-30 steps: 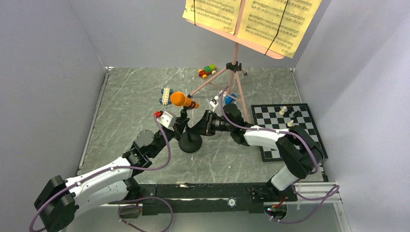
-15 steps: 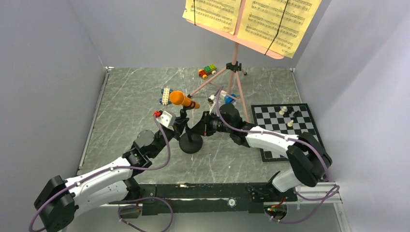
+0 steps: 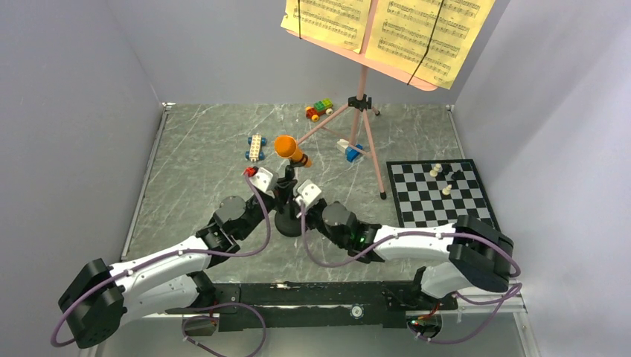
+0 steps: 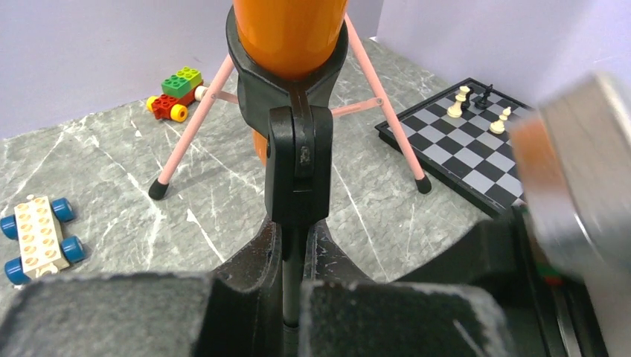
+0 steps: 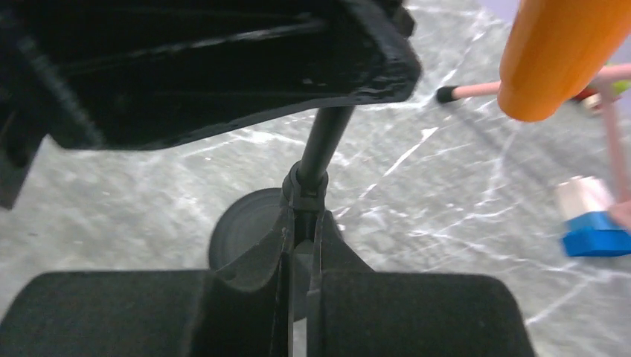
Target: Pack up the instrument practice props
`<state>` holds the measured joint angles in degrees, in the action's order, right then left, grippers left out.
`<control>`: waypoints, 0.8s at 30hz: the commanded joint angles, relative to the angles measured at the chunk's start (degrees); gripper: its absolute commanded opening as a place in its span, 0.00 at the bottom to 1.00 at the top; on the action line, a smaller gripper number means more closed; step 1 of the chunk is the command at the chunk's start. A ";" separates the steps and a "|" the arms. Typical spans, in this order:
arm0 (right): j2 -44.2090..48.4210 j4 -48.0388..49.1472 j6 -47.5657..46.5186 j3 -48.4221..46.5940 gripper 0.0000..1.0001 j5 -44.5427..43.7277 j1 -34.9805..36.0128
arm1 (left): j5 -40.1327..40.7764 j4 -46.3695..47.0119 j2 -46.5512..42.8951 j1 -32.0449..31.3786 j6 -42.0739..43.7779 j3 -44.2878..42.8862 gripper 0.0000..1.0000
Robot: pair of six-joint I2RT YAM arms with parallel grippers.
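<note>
I find the small black mic stand upright at the centre of the overhead frame, with its round base flat on the grey marbled tabletop. The orange toy microphone sits in the stand's clip, tilted, its head toward the upper left.

The left end effector is closed on the stand's thin pole just below the clip joint (its wrist view shows a finger pressed in on either side). The right end effector is likewise clamped on that pole, but lower down, at the collar around the middle of the pole. In its wrist view the left end effector fills the upper part of the frame. The left arm reaches in from the lower left and the right arm from the lower right.

The pink tripod music stand stands at upper centre with its feet on the tabletop behind the microphone; neither arm touches it. The yellow sheet-music pages rest on its desk at the top edge, crossed by dark bands.

A chessboard with a few pieces lies right of centre. Three building-block toy cars sit near the tripod's legs: a red-and-green car, a white car with blue wheels and a blue-and-white car.
</note>
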<state>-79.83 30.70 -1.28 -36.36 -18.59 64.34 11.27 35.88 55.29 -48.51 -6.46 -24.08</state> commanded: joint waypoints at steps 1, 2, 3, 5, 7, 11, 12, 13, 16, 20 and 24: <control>-2.41 9.25 -20.92 3.54 0.00 -15.22 4.43 | -0.27 -5.04 2.57 -0.06 -1.87 1.12 0.00; -3.73 11.59 -24.59 4.01 0.00 -17.28 5.75 | -0.40 -5.10 2.81 -0.02 -2.03 1.15 0.00; -5.21 14.10 -29.32 4.38 0.00 -19.58 6.89 | -0.55 -5.26 3.12 -0.03 -2.16 1.05 0.00; -8.46 17.95 -34.30 4.65 0.00 -22.98 8.41 | -0.81 -5.54 3.52 -0.04 -2.57 0.92 0.00; -11.51 20.62 -38.25 4.55 0.00 -25.52 9.20 | -0.85 -5.71 3.97 -0.05 -3.16 0.93 0.00; -18.71 29.95 -48.35 4.45 0.00 -31.42 10.57 | -0.71 -6.30 4.38 -0.09 -3.95 1.15 0.00; -19.95 32.67 -50.16 4.49 0.00 -32.44 10.77 | -0.59 -6.26 4.32 -0.11 -3.99 1.32 0.00; -20.44 34.97 -51.18 4.60 0.00 -33.28 11.14 | -0.54 -6.20 4.30 -0.12 -4.00 1.45 0.00; -18.60 36.24 -48.71 4.41 0.00 -34.12 11.89 | -0.22 -6.30 4.26 -0.10 -3.67 1.47 0.00; -11.38 22.82 -36.96 1.82 0.45 -33.38 11.63 | 0.18 -7.23 4.00 -0.09 -2.61 0.63 0.00; -2.57 9.39 -23.57 0.25 0.80 -31.15 11.61 | 0.86 -8.00 3.24 -0.15 -1.26 -0.07 0.00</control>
<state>-91.02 53.06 -37.85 -33.50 -47.66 76.27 10.98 37.93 57.56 -48.47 -6.81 -24.47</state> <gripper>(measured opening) 0.721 0.073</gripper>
